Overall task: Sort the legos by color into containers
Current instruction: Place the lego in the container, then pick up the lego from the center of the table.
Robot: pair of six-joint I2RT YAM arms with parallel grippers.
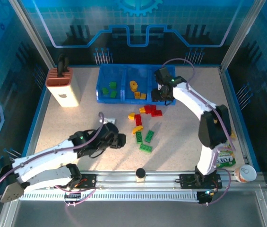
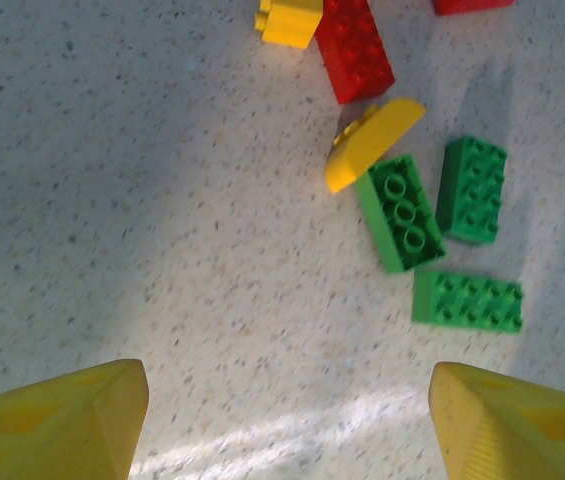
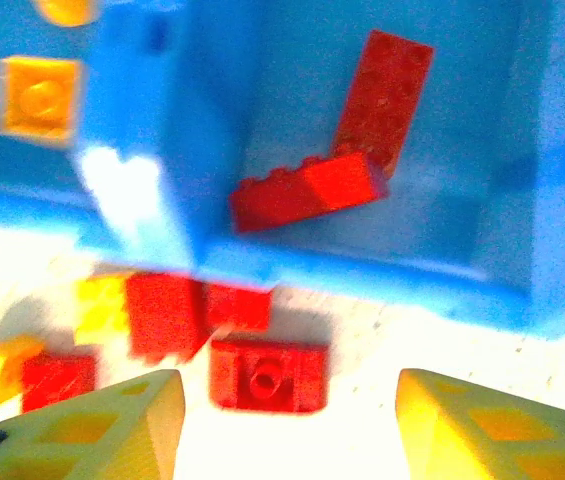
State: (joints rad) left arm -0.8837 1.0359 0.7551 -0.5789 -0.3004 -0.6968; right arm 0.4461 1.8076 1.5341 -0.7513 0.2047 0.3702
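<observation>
Hovering nearest, the left gripper [image 2: 287, 390] stands apart, empty; loose legos [image 2: 399, 213] lie just ahead on the table [image 2: 112, 200], light, stiff, probably slick: pinch across flat sides. Farther off, the right gripper [image 3: 290, 385] gapes empty before the containers [image 3: 382, 275].

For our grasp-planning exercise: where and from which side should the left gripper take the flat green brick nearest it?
Grip the green brick by its two long side walls, probably from straight above: it lies flat, studs down, those walls upright and parallel.
</observation>
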